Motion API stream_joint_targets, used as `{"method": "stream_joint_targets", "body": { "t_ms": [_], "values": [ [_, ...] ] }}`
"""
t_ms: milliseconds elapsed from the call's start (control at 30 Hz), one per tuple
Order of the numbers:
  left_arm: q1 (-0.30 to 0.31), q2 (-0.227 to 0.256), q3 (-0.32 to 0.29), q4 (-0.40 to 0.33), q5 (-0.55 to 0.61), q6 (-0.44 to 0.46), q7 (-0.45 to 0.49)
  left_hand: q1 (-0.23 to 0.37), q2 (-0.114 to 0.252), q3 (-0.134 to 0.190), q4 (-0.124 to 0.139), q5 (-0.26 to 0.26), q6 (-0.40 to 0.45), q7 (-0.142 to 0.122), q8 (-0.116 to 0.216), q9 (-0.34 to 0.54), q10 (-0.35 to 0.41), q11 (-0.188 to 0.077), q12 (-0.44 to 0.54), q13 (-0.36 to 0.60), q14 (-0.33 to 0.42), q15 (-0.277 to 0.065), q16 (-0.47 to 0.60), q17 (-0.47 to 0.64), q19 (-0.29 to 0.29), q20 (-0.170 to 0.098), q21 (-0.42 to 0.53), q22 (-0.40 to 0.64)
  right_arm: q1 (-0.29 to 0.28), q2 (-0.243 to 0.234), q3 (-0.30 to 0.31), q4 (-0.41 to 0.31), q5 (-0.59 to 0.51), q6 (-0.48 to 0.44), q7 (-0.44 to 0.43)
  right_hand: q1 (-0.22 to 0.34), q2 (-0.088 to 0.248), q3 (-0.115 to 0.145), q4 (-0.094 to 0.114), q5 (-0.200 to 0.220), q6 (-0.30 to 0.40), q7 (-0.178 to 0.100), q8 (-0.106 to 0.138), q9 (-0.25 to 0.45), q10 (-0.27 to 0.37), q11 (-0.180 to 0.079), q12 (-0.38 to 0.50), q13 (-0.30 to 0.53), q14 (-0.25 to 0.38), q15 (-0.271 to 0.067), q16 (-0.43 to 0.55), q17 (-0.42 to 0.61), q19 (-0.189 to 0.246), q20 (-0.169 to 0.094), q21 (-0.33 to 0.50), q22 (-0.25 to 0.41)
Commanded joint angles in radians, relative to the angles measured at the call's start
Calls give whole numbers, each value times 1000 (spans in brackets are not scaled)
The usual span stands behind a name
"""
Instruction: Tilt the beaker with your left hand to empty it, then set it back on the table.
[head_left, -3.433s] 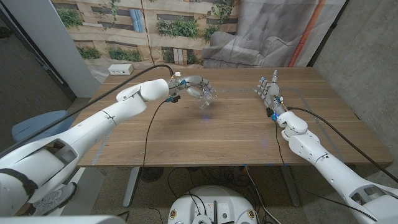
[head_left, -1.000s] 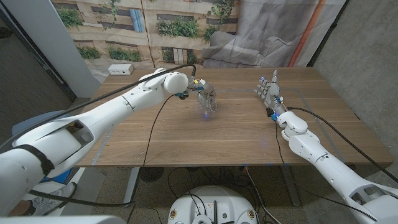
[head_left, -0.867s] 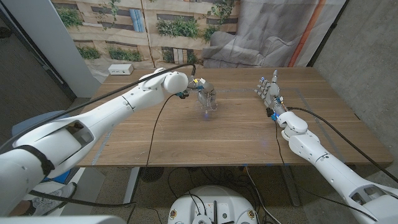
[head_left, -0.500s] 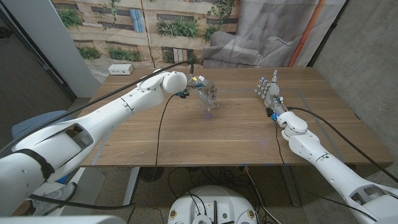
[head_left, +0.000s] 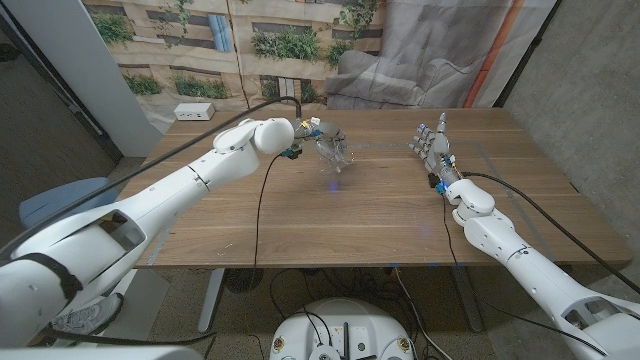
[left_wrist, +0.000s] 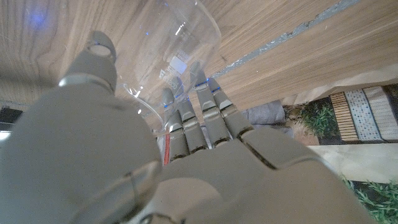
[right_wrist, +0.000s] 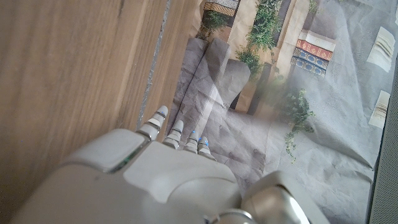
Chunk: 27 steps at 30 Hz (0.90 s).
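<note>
Above the table's (head_left: 380, 215) far middle: clear beaker (head_left: 331, 152) gripped in left hand (head_left: 312, 133), fingers (left_wrist: 199, 112) wrapped round its wall. Right hand (head_left: 432, 146) empty, fingers apart. Best done slowly: lower upright until base touches wood, then loosen.

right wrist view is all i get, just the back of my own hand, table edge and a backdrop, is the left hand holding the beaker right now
Observer: Yes. In the left wrist view the left hand has its fingers wrapped around the clear beaker.
Operator: is it upright or tipped
Observer: Tipped. The head view shows the beaker leaning in the left hand over the table.
Operator: anything else on the table i should know about
Observer: A small white box sits at the far corner on the left arm's side, well away from the beaker.
</note>
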Motion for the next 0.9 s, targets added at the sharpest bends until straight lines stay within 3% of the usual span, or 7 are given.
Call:
{"method": "stream_joint_targets", "body": {
  "t_ms": [33, 900],
  "values": [
    [88, 12, -56, -11, -92, 5, 157, 167, 210, -1, 7, 7, 83, -62, 8, 1, 132, -129, -8, 2, 80, -253, -5, 20, 3, -80, -2, 6, 0, 0, 0, 0, 0, 0, 0, 4, 88, -6, 1, 6, -7, -3, 5, 2, -4, -2, 6, 5, -4, -19, 3, 2, 2, 5, 7, 4],
    [267, 0, -147, 8, -283, -84, 446, 150, 211, -14, 9, 5, 110, -72, 15, -2, 166, -129, -16, -8, 96, -252, -25, 4, 21, -96, 5, 9, 0, 0, 0, 1, 0, 0, 0, 4, 88, -6, 1, 6, -8, -2, 5, 2, -3, 0, 6, 5, -4, -19, 3, 2, 1, 5, 6, 4]
  ]
}}
